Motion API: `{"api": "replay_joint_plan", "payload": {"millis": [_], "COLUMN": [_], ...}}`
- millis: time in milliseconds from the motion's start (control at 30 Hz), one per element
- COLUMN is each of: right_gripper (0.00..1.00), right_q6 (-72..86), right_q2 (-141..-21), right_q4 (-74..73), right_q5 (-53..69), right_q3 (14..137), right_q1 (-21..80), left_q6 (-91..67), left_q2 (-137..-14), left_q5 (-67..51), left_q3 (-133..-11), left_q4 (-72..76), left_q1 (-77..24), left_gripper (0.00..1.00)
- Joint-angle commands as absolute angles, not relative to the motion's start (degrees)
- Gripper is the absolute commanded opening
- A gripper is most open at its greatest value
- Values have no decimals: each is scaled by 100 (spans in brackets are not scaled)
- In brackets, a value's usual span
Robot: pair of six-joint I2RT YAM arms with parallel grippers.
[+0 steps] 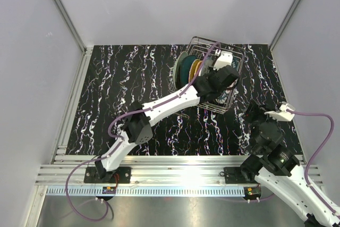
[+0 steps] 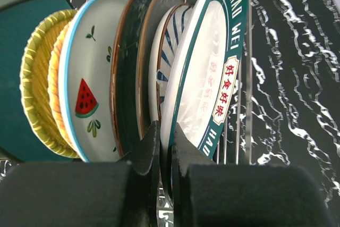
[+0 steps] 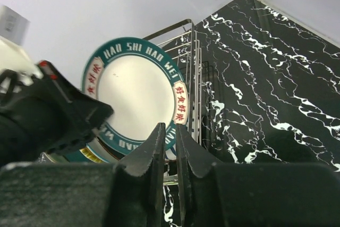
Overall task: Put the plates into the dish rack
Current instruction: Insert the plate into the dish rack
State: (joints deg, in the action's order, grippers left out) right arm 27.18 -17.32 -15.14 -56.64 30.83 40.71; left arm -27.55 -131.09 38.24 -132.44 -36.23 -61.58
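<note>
Your left claw (image 2: 166, 131) grips the green-rimmed plate (image 2: 204, 78) upright so it can stand in the dish rack (image 2: 248, 120).

The white round plate with a dark teal rim (image 3: 135, 97) (image 2: 204, 73) carries white capitals "HAO SHI HAO WEI" along its rim, from ten to two o'clock in the right wrist view. A cream panel (image 3: 180, 98) (image 2: 226, 91) at three o'clock holds red characters 好食好味. The left wrist view shows "SHI HAO WEI" above that panel.

Bright even overhead light, glare on the front rail (image 1: 180, 188), soft shadows on the tabletop (image 1: 133, 78), left tool (image 2: 166, 131) blurred close-up.
</note>
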Motion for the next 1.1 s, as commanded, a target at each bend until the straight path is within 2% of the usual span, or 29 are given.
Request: {"api": "replay_joint_plan", "payload": {"millis": [0,667,1067], "right_gripper": [20,20,20], "right_q6": [2689,2768,3128], "right_q2": [-1635,-1846,-1328], "right_q4": [-1265,-1274,-1713], "right_q5": [-5564,-5397,-5431], "right_q3": [3208,3226,3305], "right_q1": [4052,4052,4052], "left_q6": [-2962,-2066,-2259], "left_q2": [-13210,-13728,-13834], "left_q5": [4306,5703,6055], "left_q3": [-13720,-13869,-13764], "left_q4": [-2962,-2171,-2127], "left_q1": [-6196,-6715,-6829], "left_gripper": [0,0,0]}}
